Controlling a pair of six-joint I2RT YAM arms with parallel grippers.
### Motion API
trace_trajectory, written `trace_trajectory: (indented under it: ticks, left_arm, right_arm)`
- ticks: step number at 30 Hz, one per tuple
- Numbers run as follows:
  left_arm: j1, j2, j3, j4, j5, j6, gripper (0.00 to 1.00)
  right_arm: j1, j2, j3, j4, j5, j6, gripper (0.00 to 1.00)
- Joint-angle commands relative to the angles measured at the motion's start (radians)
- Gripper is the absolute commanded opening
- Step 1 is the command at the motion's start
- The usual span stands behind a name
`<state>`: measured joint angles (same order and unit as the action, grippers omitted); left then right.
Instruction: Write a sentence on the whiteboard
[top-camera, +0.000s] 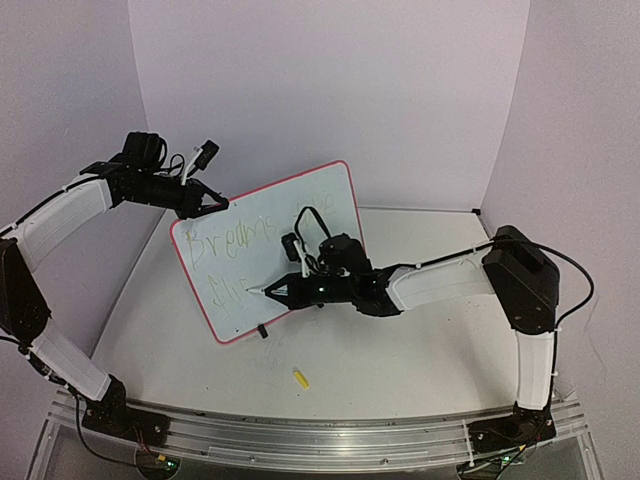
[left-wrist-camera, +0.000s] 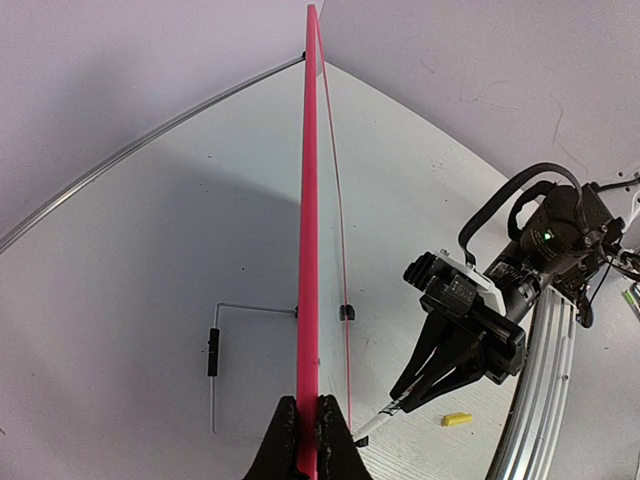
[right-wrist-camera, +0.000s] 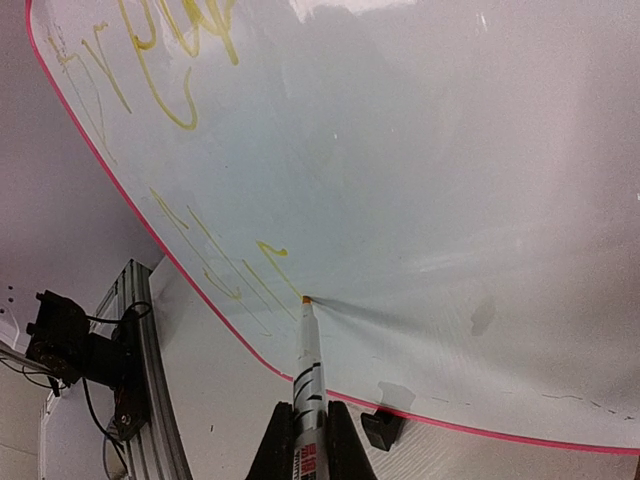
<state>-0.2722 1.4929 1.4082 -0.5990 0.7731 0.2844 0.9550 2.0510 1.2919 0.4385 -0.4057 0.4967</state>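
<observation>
Two robot arms work at a white counter with pale walls behind. A whiteboard with a thin pink-red border stands near the middle of the counter, propped almost upright and turned at an angle, so its left end is nearer the arms and its right end farther back.

At the board's upper left corner, the left end effector is closed on the rim. The left wrist view shows one finger on each side of the pink edge.

From the right side, the right end effector reaches in low across the front of the board. It is closed around a marker that points at the lower left part of the board. The marker's tip meets the glossy surface at the end of the lower of two lines of yellowish writing. The letters are faint and hard to read.

A small black clip foot grips the board's bottom edge just beside the marker. A small yellow cap lies loose on the counter, in front of the board and apart from it.
</observation>
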Motion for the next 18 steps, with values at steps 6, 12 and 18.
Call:
trace_trajectory:
  ticks: [6, 12, 18]
  left_arm:
    - [-0.061, 0.063, -0.049, -0.105, 0.022, 0.043, 0.00]
    - [-0.061, 0.063, -0.048, -0.105, 0.020, 0.043, 0.00]
    - [-0.061, 0.064, -0.048, -0.105, 0.021, 0.043, 0.00]
  right_arm:
    - [-0.006, -0.059, 0.059, 0.032, 0.063, -0.021, 0.00]
    - [-0.006, -0.044, 0.070, 0.032, 0.057, -0.017, 0.00]
    - [-0.006, -0.038, 0.045, 0.031, 0.054, -0.008, 0.00]
